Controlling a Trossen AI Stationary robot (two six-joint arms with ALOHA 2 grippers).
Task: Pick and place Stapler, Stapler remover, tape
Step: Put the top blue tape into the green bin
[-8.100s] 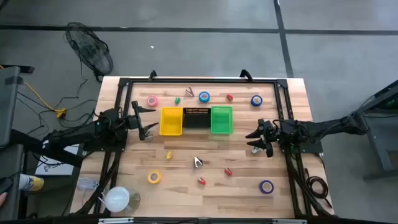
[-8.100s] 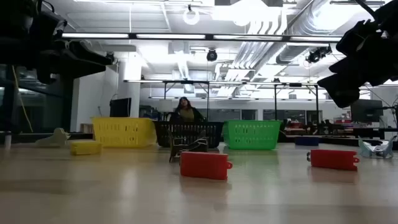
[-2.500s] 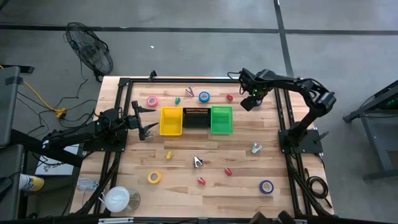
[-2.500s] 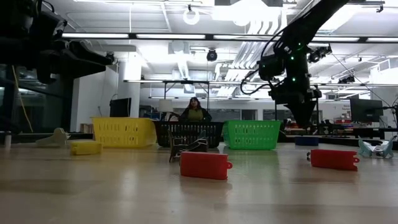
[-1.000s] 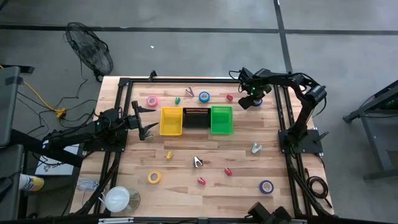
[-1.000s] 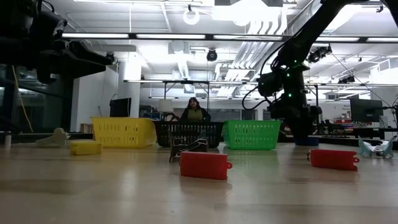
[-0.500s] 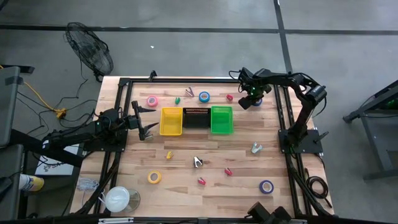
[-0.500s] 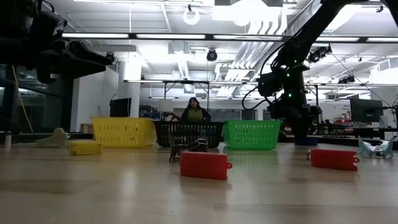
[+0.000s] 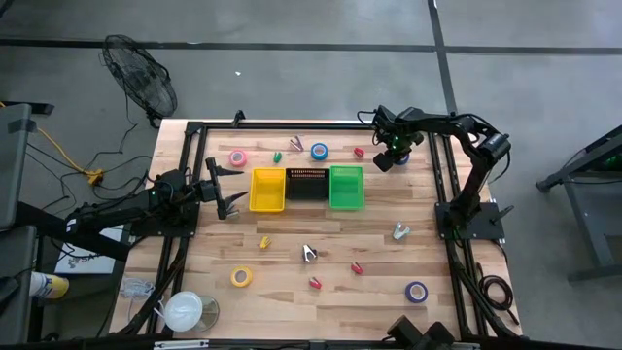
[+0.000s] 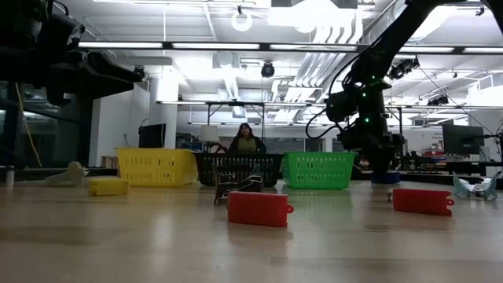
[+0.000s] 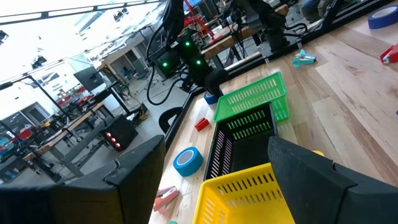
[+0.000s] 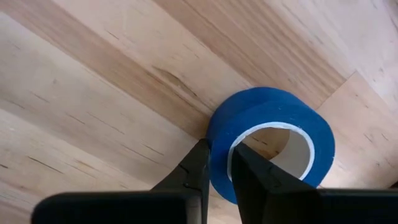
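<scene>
The left gripper point(image 9: 233, 195) waits at the left of the table beside the yellow basket point(image 9: 268, 189), its fingers spread wide and holding nothing. Next to that basket stand a black basket point(image 9: 307, 182) and a green basket point(image 9: 346, 188).

At the far right corner of the table the right gripper point(image 9: 386, 158) is down on the blue tape roll point(image 12: 270, 144), which lies flat on the wood. The fingers point(image 12: 194, 169) have closed almost together on the roll's wall, one outside the ring and one inside the core.

The roll looks light and stiff, a cardboard core under wound tape, so pinching through the wall is probably the surest hold. Its outer face is smooth and may slip if squeezed only across the outside.
</scene>
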